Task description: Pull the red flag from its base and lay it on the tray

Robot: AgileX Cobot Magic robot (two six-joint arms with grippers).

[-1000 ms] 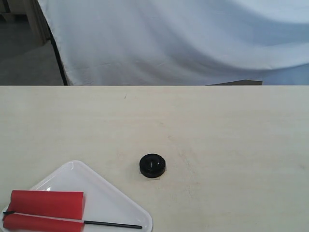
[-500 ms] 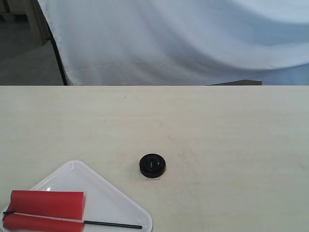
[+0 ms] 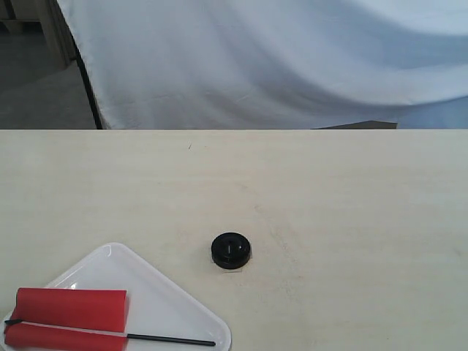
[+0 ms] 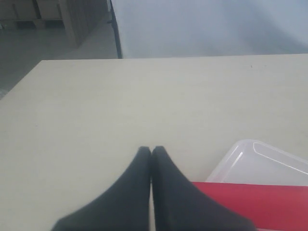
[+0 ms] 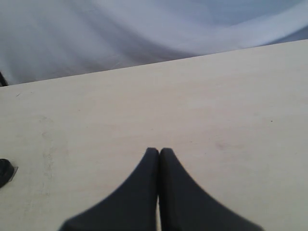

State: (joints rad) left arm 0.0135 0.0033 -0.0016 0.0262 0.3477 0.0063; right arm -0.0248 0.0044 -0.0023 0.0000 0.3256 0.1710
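The red flag [image 3: 69, 308] lies flat on the white tray [image 3: 157, 289] at the table's front left, its black stick [image 3: 172, 339] pointing right over the tray. The round black base [image 3: 231, 250] stands alone on the table, right of the tray, with nothing in its centre hole. Neither gripper shows in the exterior view. In the left wrist view my left gripper [image 4: 151, 150] is shut and holds nothing, with the red flag [image 4: 260, 204] and the tray [image 4: 269, 161] beside it. My right gripper [image 5: 159, 151] is shut and holds nothing over bare table; the base [image 5: 5, 170] peeks in at that view's edge.
A white cloth [image 3: 278, 58] hangs behind the table's far edge, with a black pole [image 3: 86, 73] at its left. The pale wooden table [image 3: 329, 190] stretches across the whole width.
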